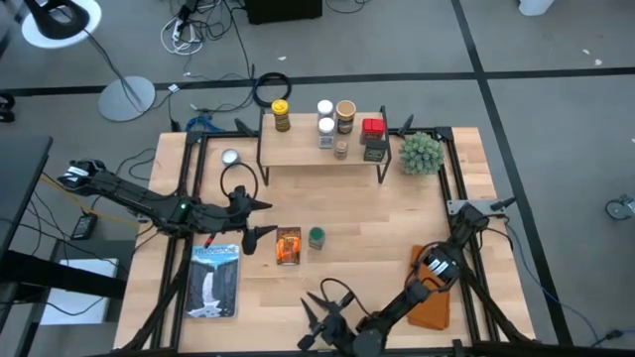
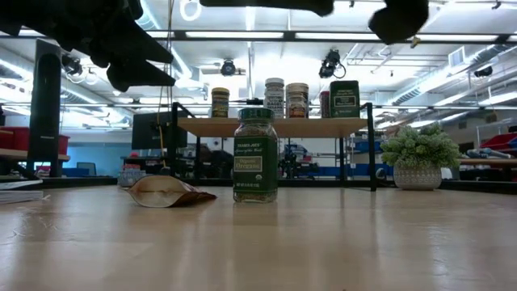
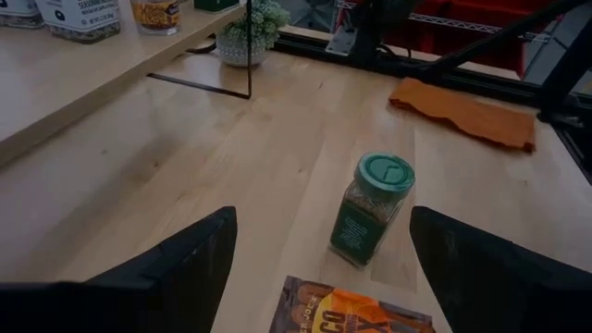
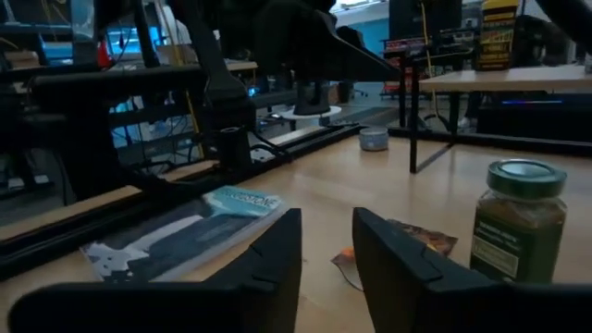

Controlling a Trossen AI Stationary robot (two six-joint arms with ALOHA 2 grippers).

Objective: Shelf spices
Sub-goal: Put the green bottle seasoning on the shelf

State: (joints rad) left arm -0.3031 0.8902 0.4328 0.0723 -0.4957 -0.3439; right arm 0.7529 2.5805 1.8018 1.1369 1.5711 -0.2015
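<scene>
The shelf (image 1: 308,151) stands at the table's far side and carries several spices, among them a yellow-lidded jar (image 1: 281,115), a red tin (image 1: 372,126) and a dark box (image 1: 376,147). A green-lidded jar (image 1: 316,237) (image 3: 372,209) stands upright on the tabletop. Just left of it the orange packet (image 1: 288,246) (image 2: 166,191) lies flat. My left gripper (image 1: 266,218) (image 3: 324,217) is open above the table, left of the packet and jar, pointing toward them. My right gripper (image 1: 310,319) (image 4: 326,217) is closing at the table's near edge, touching nothing.
A booklet (image 1: 215,281) lies near the left front. An orange cloth (image 1: 432,297) lies under the right arm. A flat silver tin (image 1: 230,157) sits left of the shelf and a spiky green plant (image 1: 420,152) right of it. Bare wood lies between the shelf and the jar.
</scene>
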